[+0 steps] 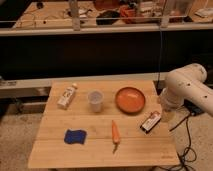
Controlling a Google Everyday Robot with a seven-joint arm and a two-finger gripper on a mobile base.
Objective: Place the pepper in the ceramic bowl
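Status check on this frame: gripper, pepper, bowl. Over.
Gripper not in view; arm beside table's right edge. Pepper lying on table, front centre. Bowl empty, behind it to the right. Path between clear.

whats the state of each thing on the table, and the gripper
ceramic bowl: upright, empty
pepper: lying flat on the table, not in the bowl
plastic cup: upright
white bottle: lying on its side
black-and-red packet: lying flat
blue cloth: lying flat
gripper: not in view; only the white arm shows, at the table's right

Packet (150, 122) between pepper (115, 133) and tool's arm (186, 90)
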